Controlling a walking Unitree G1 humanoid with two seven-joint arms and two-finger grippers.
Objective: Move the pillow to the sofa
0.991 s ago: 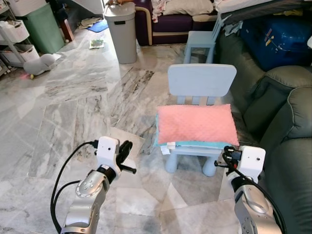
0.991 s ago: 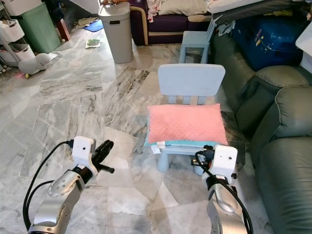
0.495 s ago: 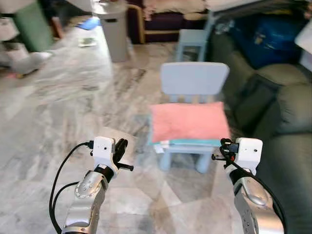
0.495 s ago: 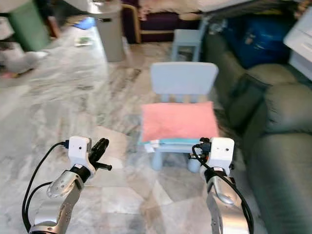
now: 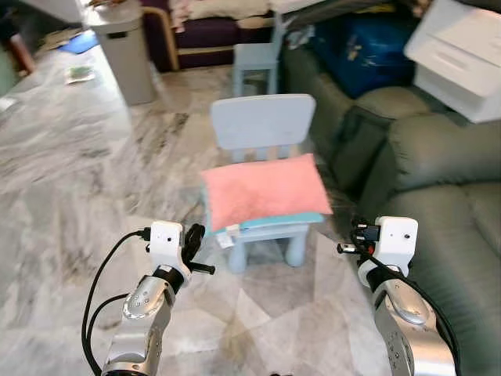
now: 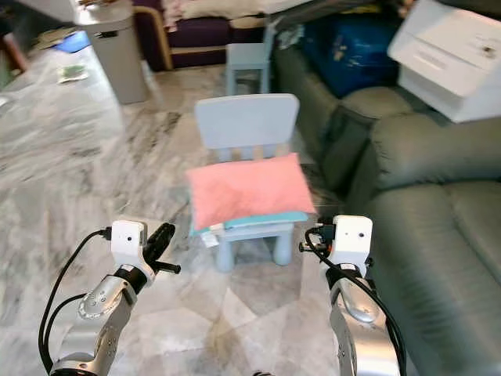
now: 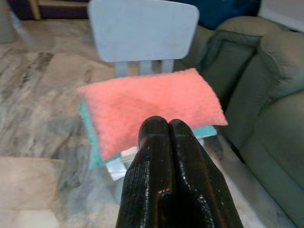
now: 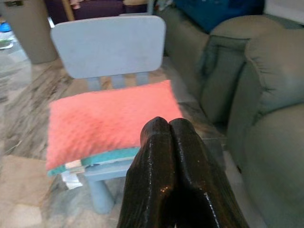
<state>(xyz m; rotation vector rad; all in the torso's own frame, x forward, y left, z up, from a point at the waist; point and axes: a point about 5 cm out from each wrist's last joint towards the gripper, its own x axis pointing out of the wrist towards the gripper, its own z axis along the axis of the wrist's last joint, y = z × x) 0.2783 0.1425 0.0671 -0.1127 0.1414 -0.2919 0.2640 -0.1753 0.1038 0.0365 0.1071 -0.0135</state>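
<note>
A pink pillow [image 5: 262, 188] with a teal underside lies flat on the seat of a small light blue chair [image 5: 262, 121], straight ahead of me. The grey-green sofa [image 5: 438, 180] stands right of the chair, close to it. My left gripper [image 5: 193, 236] is held low in front of the chair's left side, with its fingers [image 7: 166, 142] shut and empty. My right gripper [image 5: 354, 236] hovers near the chair's front right corner, beside the sofa; its fingers [image 8: 166, 142] are pressed together with nothing between them. Both wrist views look over the pillow [image 8: 107, 118] from a short distance.
A white drawer unit [image 5: 462, 55] and a blue bag [image 5: 368, 51] sit on the sofa further back. A second blue chair [image 5: 258, 59], a grey bin [image 5: 125, 47] and a purple couch [image 5: 211, 35] stand behind. Marble floor [image 5: 78, 157] stretches to the left.
The whole view has swung to the right, so the chair and pillow sit further left in the picture and more sofa shows. Both grippers stay shut and low in front.
</note>
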